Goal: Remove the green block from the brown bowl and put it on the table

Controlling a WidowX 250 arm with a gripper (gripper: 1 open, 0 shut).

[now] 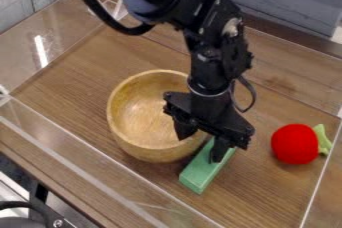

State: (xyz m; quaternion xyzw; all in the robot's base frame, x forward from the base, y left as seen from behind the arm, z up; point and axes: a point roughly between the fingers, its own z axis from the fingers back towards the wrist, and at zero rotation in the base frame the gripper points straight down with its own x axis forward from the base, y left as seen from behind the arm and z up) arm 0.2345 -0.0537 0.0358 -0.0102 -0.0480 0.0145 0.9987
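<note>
arm: black, bulky robot arm, reaching in from the upper left and angled downward
gripper: black, jointed mechanical gripper (210, 140), pointing down, its fingertips lowest
cable: thin black loop bulging beside the wrist

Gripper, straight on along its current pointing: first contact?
Probably the green block, right below the fingertips of the gripper; the brown bowl's near rim is close too, depth unclear.
</note>
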